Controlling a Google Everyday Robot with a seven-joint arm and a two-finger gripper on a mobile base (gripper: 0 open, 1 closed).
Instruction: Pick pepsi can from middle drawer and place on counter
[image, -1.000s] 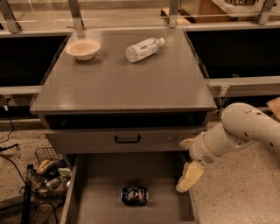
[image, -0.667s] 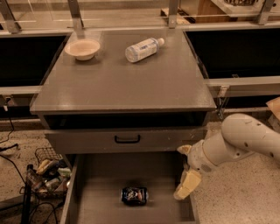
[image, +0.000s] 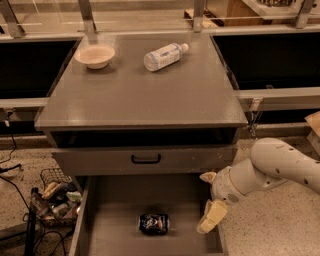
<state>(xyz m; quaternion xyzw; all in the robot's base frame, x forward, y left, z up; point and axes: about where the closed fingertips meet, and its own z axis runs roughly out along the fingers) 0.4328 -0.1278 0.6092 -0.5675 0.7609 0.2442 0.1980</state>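
Note:
The pepsi can (image: 154, 223) lies on its side on the floor of the middle drawer (image: 116, 210), which is pulled out at the bottom of the view. The grey counter (image: 145, 100) is the cabinet top above it. My gripper (image: 209, 198) is at the drawer's right wall, right of the can and a little above it. It is open and empty, with one cream finger (image: 211, 217) low over the drawer's right edge and the other up near the cabinet front. It is not touching the can.
A clear white-labelled bottle (image: 164, 56) lies on the counter's far side, with a pale bowl (image: 95, 55) to its left. A shut drawer front with a black handle (image: 146, 159) sits above the open drawer. A wire basket of clutter (image: 55, 197) stands on the floor at the left.
My arm and gripper have moved down and slightly left, closer to the open drawer's right edge. The can, bottle and bowl have not moved.

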